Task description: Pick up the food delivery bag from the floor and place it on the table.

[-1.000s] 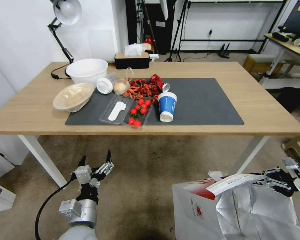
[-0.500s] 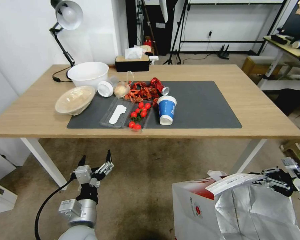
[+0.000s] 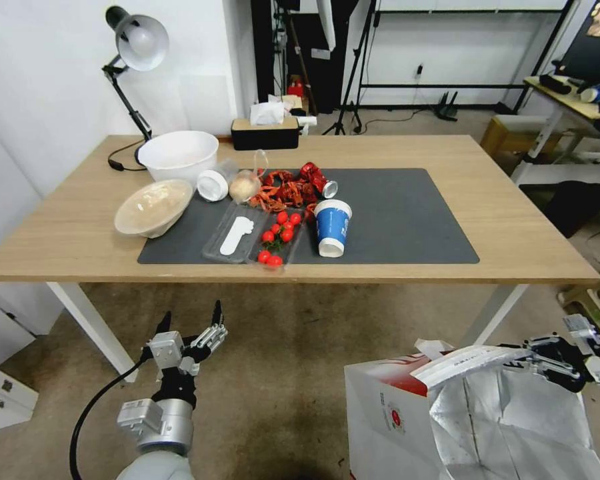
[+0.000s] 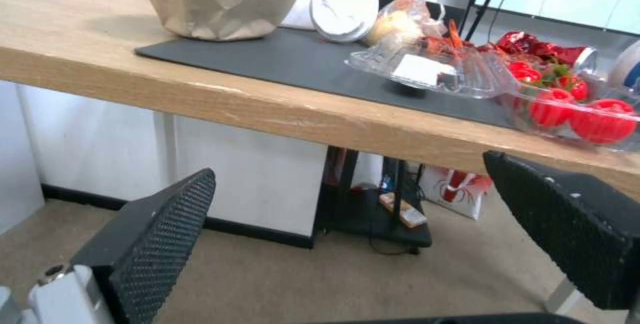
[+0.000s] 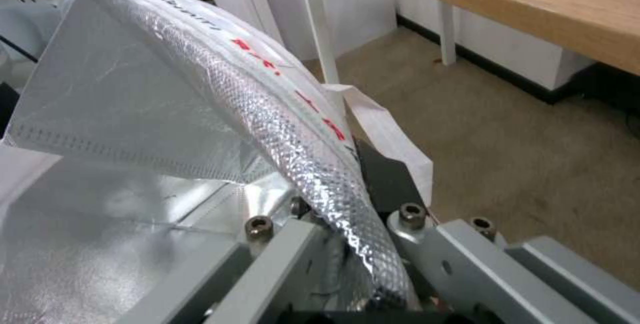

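The right gripper (image 3: 528, 359) is clenched on the foil rim of the food delivery bag (image 3: 447, 420), which sits low near the floor (image 3: 280, 373), apparently lifted; the right wrist view shows foil pinched between its jaws. The left gripper (image 3: 192, 327) hangs with jaws spread below the table (image 3: 513, 220), where its wrist view shows cherry tomatoes (image 4: 587, 119).

One food delivery bag (image 3: 407, 407) sits at the lower right of the frame. One wooden surface (image 3: 500, 220) spans the middle, with one dark mat (image 3: 407, 220) on it. On it are two bowls: a white bowl (image 3: 178, 154) and a beige bowl (image 3: 152, 207), both at the left. There is one blue-and-white cup (image 3: 331, 227), one red can (image 3: 317, 178), one clear tray (image 3: 237, 233), about seven cherry tomatoes (image 3: 277, 235), one tissue box (image 3: 265, 132) and one desk lamp (image 3: 135, 50) at the upper left. Two end effectors show: the left end effector (image 3: 190, 327) and the right end effector (image 3: 537, 357).
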Available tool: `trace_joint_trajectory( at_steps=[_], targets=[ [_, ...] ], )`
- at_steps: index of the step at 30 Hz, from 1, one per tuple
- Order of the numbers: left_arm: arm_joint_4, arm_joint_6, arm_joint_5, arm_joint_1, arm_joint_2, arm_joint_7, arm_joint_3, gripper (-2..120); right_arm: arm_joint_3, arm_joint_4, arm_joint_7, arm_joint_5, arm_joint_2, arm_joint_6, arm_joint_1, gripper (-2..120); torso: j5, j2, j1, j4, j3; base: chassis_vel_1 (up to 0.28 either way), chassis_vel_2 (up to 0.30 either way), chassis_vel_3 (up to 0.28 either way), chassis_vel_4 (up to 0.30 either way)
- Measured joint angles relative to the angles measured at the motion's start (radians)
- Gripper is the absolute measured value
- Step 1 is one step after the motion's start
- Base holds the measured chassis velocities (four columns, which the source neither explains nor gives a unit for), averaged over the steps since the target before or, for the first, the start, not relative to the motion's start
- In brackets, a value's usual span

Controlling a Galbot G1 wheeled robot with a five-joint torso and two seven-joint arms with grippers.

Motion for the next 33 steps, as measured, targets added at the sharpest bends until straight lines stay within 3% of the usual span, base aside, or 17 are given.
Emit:
trace_joint_trajectory(
  at_steps=[27,33],
  targets=[
    [-0.008,-0.012,-0.006,0.007,0.0,-0.004,-0.002,100,-0.005,-0.003,0.002,0.002,-0.001,0.003,0.004,0,0.0,-0.003,-0.002,0.0,-0.002,0.0,0.0,0.0,0.0],
    [-0.018,-0.02,0.014,0.014,-0.003,-0.003,0.002,100,0.01,-0.002,0.018,0.102,-0.021,-0.014,-0.02,0,0.0,-0.006,-0.003,0.0,-0.003,0.0,0.0,0.0,0.0]
  ],
)
